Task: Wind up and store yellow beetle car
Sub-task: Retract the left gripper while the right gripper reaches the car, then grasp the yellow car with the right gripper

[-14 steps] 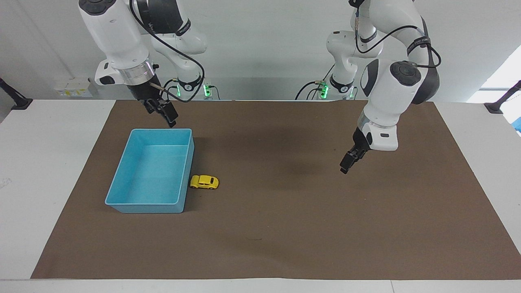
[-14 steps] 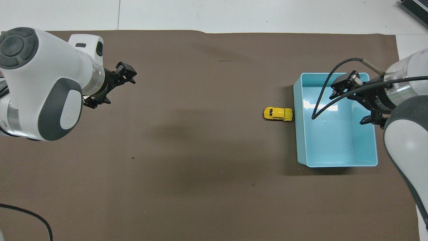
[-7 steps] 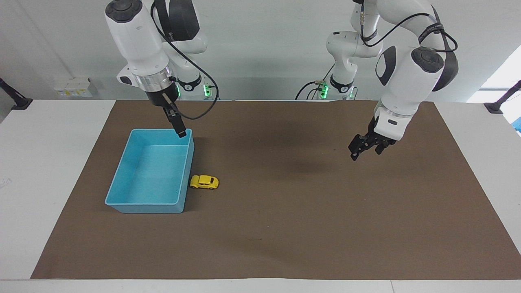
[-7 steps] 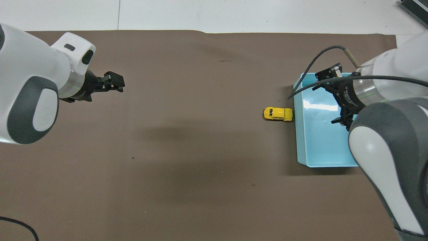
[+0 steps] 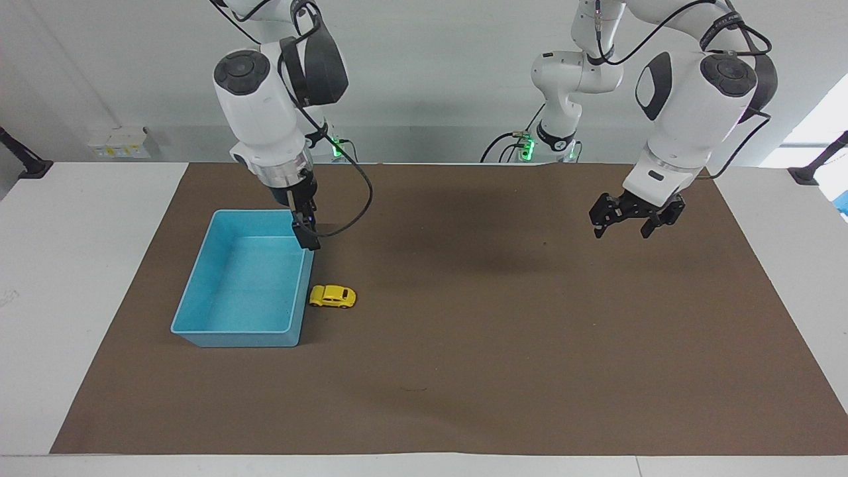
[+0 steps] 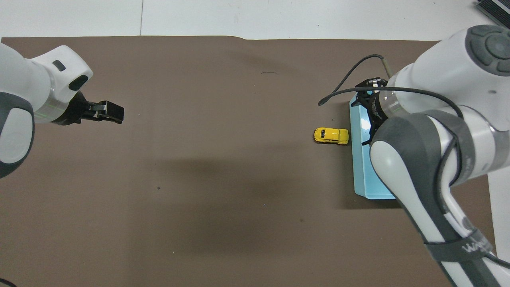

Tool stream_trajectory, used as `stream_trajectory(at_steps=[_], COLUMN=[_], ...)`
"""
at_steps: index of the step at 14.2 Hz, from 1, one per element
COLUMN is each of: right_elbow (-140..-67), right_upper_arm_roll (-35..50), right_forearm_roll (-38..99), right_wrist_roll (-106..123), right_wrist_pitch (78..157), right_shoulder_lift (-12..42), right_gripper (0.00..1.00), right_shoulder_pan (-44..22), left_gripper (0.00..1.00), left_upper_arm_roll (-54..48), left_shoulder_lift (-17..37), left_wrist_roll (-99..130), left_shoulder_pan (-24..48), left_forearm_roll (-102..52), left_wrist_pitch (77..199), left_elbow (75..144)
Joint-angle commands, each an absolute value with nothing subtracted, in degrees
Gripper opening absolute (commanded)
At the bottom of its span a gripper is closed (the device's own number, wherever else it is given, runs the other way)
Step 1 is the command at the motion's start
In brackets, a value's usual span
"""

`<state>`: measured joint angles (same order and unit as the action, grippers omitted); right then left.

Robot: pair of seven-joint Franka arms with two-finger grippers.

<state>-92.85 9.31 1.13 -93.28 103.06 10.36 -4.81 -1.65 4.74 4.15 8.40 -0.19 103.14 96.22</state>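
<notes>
Yellow beetle car (image 5: 332, 296) sits on its wheels on the brown mat (image 5: 464, 371), touching or just beside the long wall of the light-blue bin (image 5: 199, 291), on the bin's side toward the left arm's end of the table. Bin looks empty.

Right gripper (image 5: 306, 236) hangs above the bin wall the car stands against; nothing in it. We see it edge-on, so we take its fingers for wide apart with some reserve. Left gripper (image 5: 621, 220) waits over bare mat near the left arm's end, fingers spread, empty.

Step in hand, as we judge it: the right arm's reach for the car. To do it well we would come down clear of the bin wall, centre over the roof, turn the fingers across the car's short width, and close on the flanks above the wheels. The tight spot is the bin side: a finger may clip the rim or nudge the car.
</notes>
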Motion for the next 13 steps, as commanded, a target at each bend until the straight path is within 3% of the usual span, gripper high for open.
stream_trajectory(at_steps=[1,5,13], right_elbow=[-96.8,-99.6,-104.2], right_upper_arm_roll=[9.6,9.7,9.7], right_forearm_roll=[0.1,-3.1,-9.8], right_wrist_roll=[-96.7,-101.7,-110.0], right_wrist_pitch=[108.0,113.3,122.2], right_shoulder_lift=[10.7,13.1,16.9], right_gripper=[1.00,1.00,1.00], right_shoulder_pan=[-5.8,-7.8,-8.7], left_gripper=[1.00,1.00,1.00], left_upper_arm_roll=[-2.3,-1.9,-1.9], left_shoulder_lift=[2.2,0.4,-0.1], left_wrist_roll=[-0.7,-3.2,-3.8], left_shoulder_pan=[6.5,5.5,4.8], left_forearm_roll=[1.1,1.1,0.5], left_wrist_pitch=[101.2,99.4,89.2], left_elbow=[96.4,96.1,87.9])
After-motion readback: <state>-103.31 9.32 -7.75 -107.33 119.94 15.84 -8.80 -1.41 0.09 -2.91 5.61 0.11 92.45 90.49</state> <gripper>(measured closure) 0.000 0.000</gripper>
